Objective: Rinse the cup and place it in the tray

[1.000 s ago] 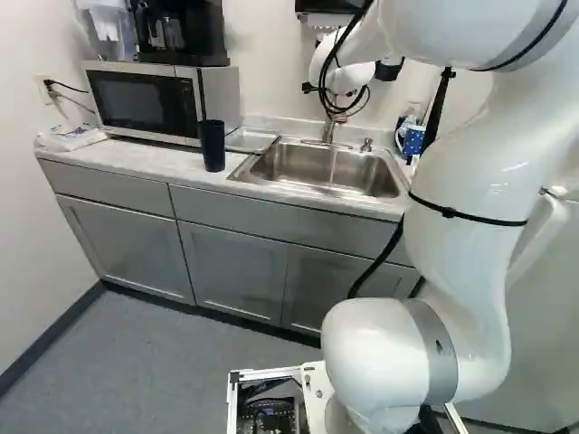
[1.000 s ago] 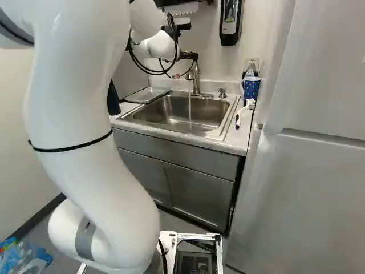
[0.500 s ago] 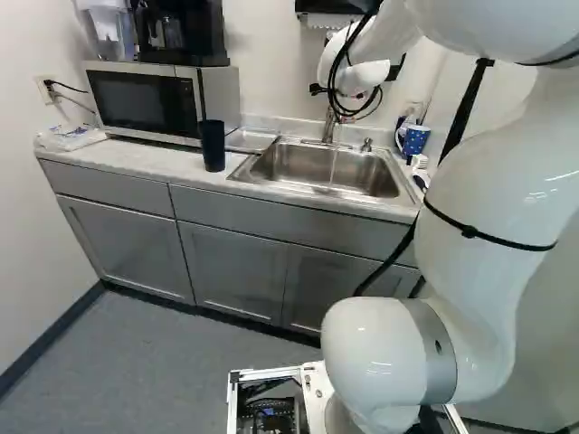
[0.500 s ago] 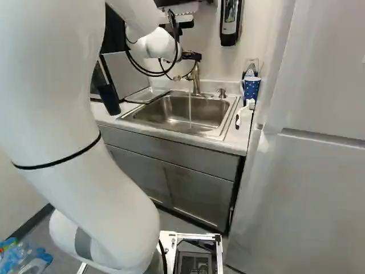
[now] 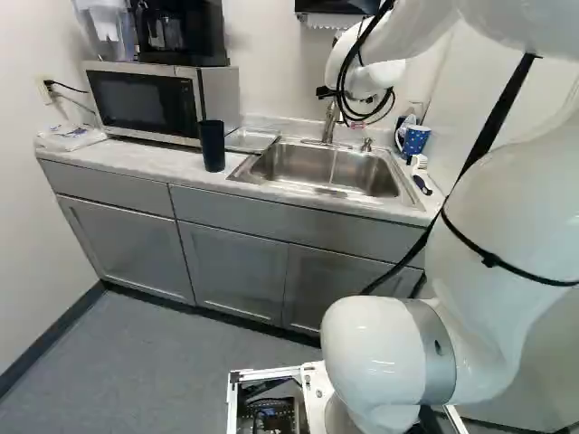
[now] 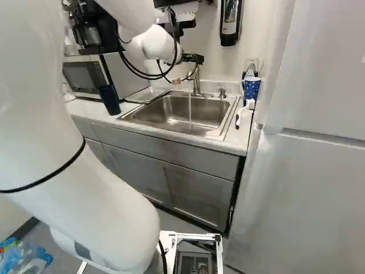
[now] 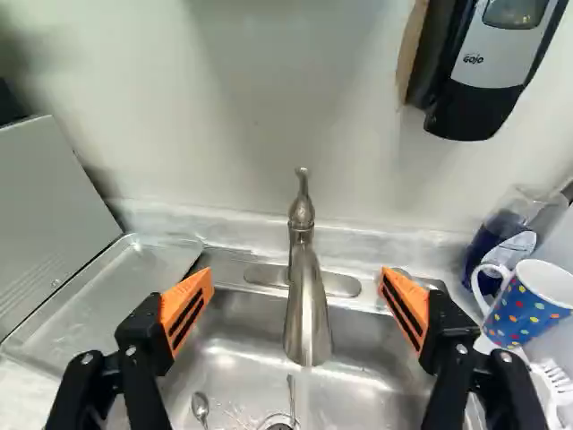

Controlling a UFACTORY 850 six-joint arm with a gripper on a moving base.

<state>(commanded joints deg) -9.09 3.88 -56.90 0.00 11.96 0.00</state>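
Holding the gripper (image 7: 294, 282) wide and empty near the running faucet (image 7: 306, 313), probably for clearance; needing, as cup, either the dark tumbler (image 5: 212, 146), upper left of the left base view, perhaps near the tray (image 5: 250, 140) for a short carry, or the spotted mug (image 5: 415, 140), upper right, perhaps dodging splashes; impossible to tell which

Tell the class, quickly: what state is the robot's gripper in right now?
Black gripper with orange pads: open and holding nothing, its fingers wide apart on either side of the silver metal faucet.
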